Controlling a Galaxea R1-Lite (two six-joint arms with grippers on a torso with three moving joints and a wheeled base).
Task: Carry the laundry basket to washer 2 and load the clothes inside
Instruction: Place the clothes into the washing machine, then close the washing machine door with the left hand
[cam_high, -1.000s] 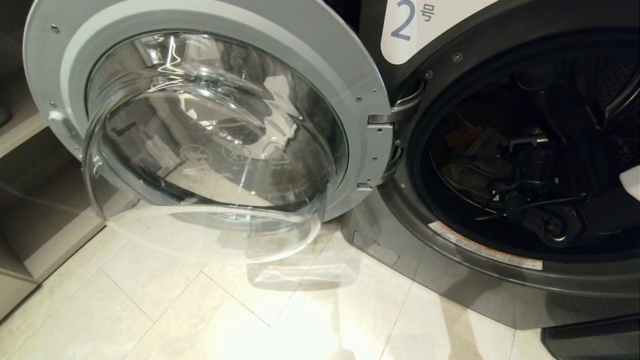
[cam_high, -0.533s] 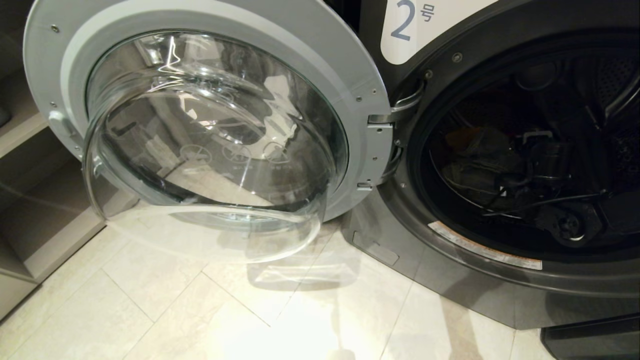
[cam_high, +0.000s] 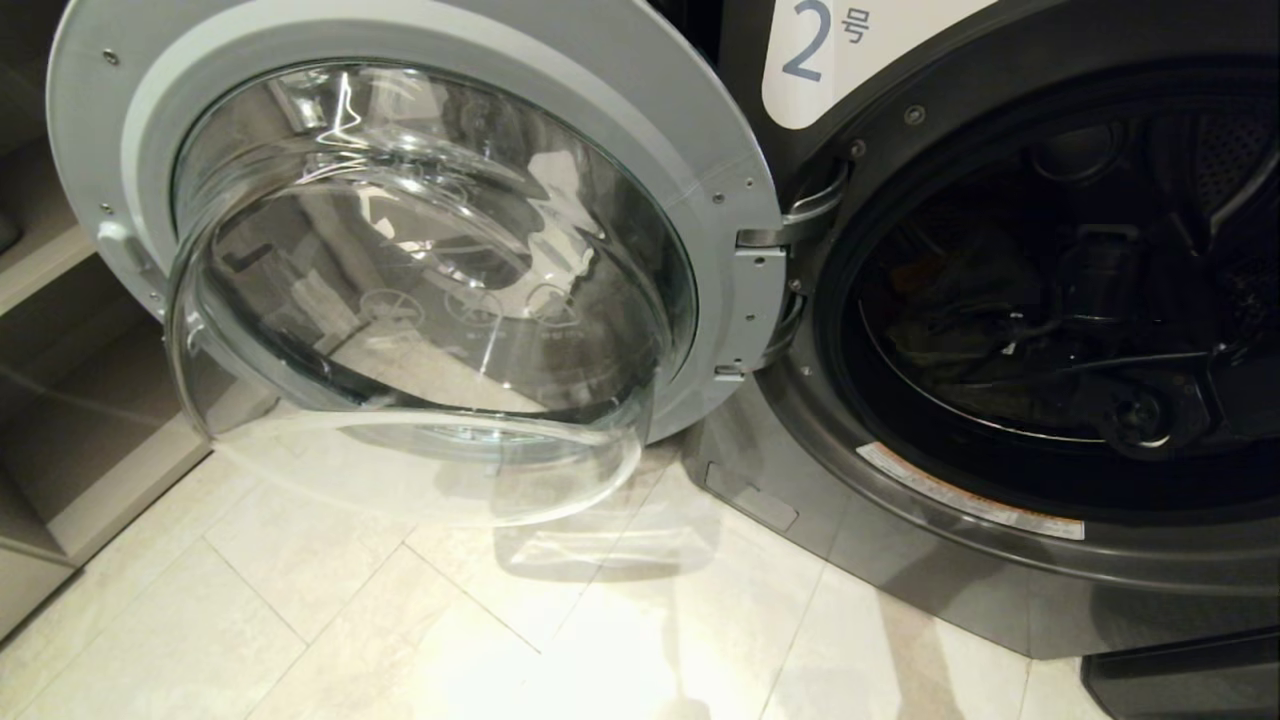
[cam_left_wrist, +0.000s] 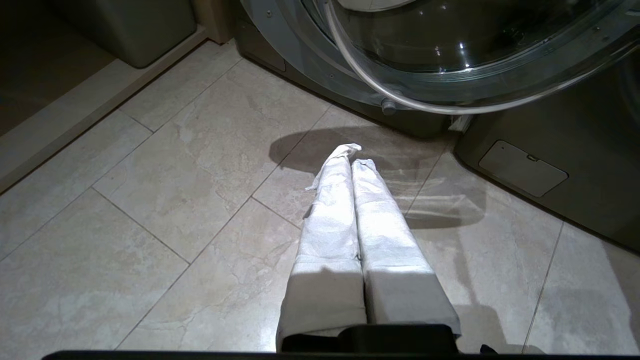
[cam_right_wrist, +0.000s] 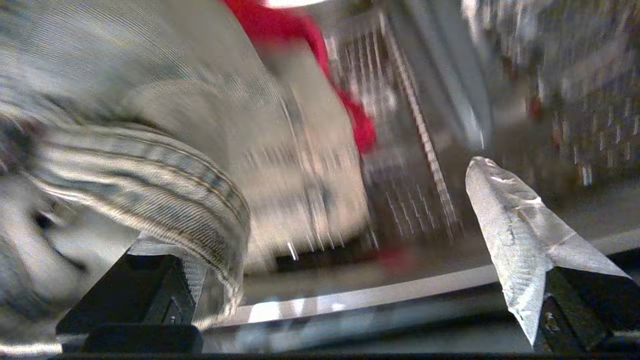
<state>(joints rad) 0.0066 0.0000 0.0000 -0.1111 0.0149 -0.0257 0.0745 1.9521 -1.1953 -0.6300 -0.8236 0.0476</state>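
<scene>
Washer 2 (cam_high: 1000, 560) fills the head view from 12 to 4 o'clock, w/ its door (cam_high: 420, 230) swung fully out toward 9 o'clock on the hinge (cam_high: 755, 300). That leaves the drum mouth unobstructed, which loading needs. The opening faces out toward the robot and slightly up; the drum's axis runs straight back into the machine. The "2" label (cam_high: 815, 45) sits at 12.

R gripper (cam_high: 1095, 265) is deep in the drum, around 3 o'clock in the head view, dark and hard to pick out there. In the right wrist view its fingers (cam_right_wrist: 510, 235) stand wide apart w/ nothing pinched between them. Clothes (cam_right_wrist: 150, 150) lie just beyond the jaws: a grey-olive ribbed garment bunched up close, one fold draped over the other finger's base, and a red piece (cam_right_wrist: 320, 45) behind it against the perforated drum wall. Judging from that, the garment is let go inside and the arm is free to pull out. The heap has no clear long axis; the ribbed hem arcs across the pile.

L gripper (cam_left_wrist: 350, 200) is parked low over the floor tiles (cam_left_wrist: 150, 225), padded fingers pressed together, empty, pointing at the washer's base below the door glass. Prob. idle so it stays clear of the door.

Basket isn't visible in any view, so can't tell whether more clothes remain to load.
</scene>
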